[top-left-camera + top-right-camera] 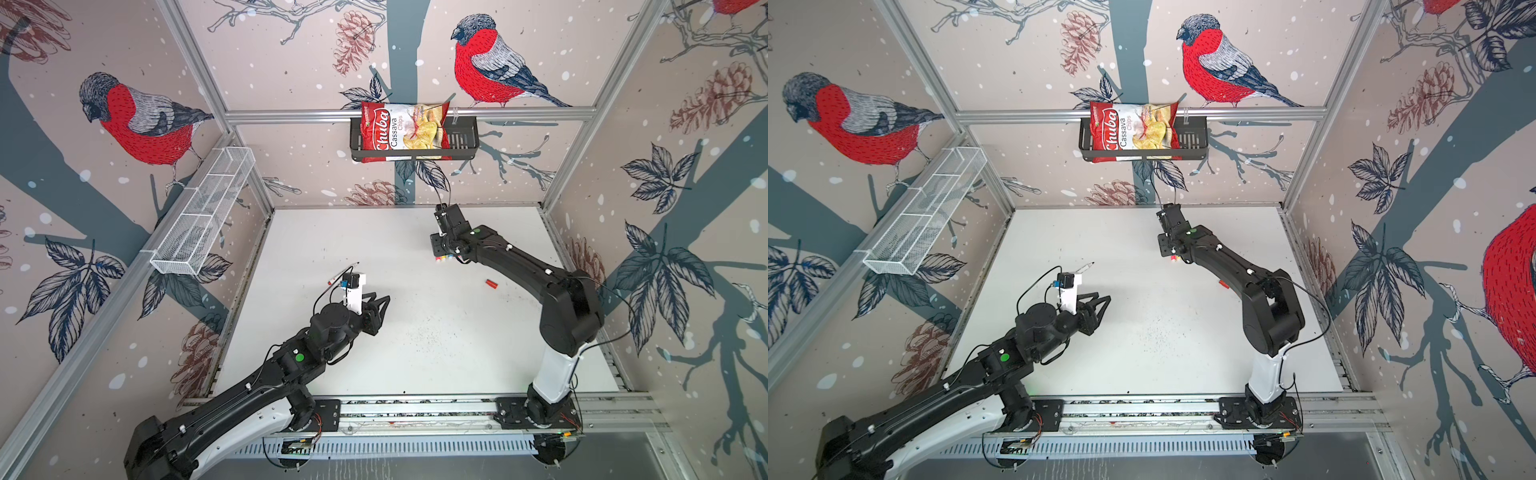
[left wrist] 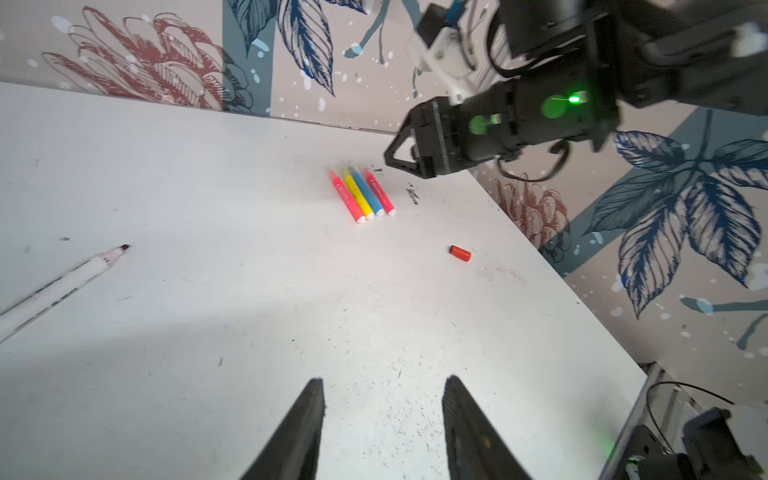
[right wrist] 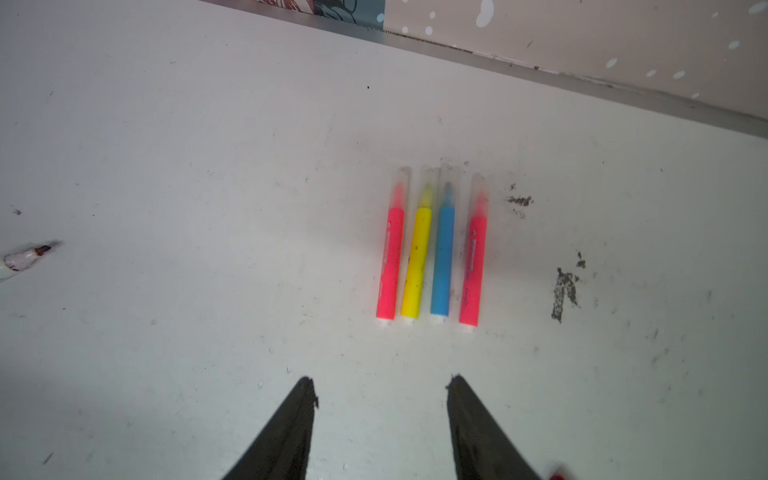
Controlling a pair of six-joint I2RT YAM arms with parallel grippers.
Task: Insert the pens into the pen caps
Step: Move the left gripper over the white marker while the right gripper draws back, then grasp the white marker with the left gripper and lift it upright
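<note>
Four pens lie side by side near the table's back: pink (image 3: 390, 262), yellow (image 3: 417, 259), blue (image 3: 442, 255) and pink (image 3: 473, 266). A translucent pen cap (image 3: 478, 187) covers each tip. My right gripper (image 3: 380, 380) hovers open just short of their ends, holding nothing. In a top view the row (image 1: 442, 258) peeks out under that wrist. A white pen (image 2: 62, 286) with a bare dark tip lies at the left (image 1: 341, 276). The red cap (image 2: 460, 253) lies alone at the right (image 1: 491, 284). My left gripper (image 2: 384, 380) is open and empty over the table's middle (image 1: 380, 300).
A chips bag (image 1: 405, 126) sits in a black basket (image 1: 465, 141) on the back wall. A white wire basket (image 1: 203, 212) hangs on the left wall. Black scuff marks (image 3: 563, 293) stain the table beside the pens. Walls close in on three sides.
</note>
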